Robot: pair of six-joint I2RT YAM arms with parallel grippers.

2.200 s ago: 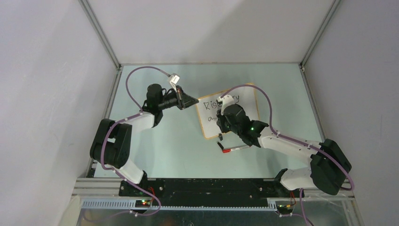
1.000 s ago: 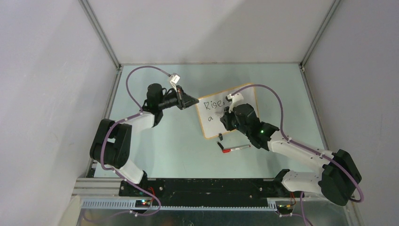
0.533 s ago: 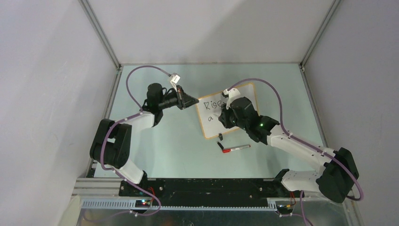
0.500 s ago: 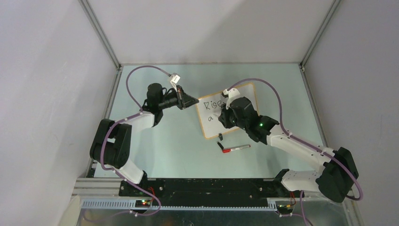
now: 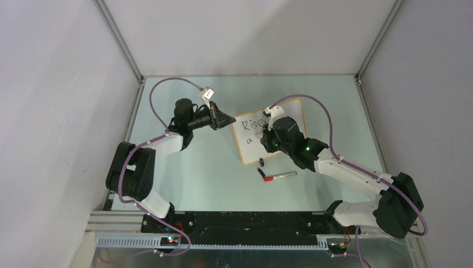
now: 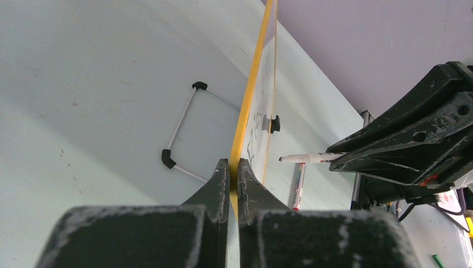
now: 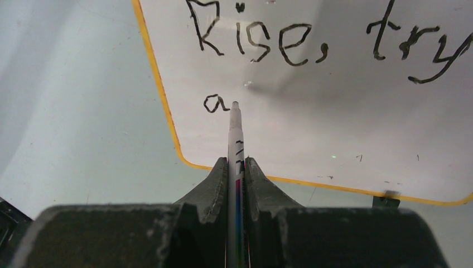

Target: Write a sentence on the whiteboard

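The whiteboard stands tilted mid-table, and its yellow frame runs edge-on through the left wrist view. My left gripper is shut on the frame's left edge. The sentence reads "Rise, try" on the top line, with a lone "a" below it. My right gripper is shut on a white marker. The marker's tip hovers just off the whiteboard just right of the "a".
A second marker with a red end lies on the table in front of the board. A black clip foot sits on the board's lower edge. A wire stand with black corners rests behind the board.
My right gripper has risen a little with the marker, to a spot beside the "a". The left gripper and the board have not moved.
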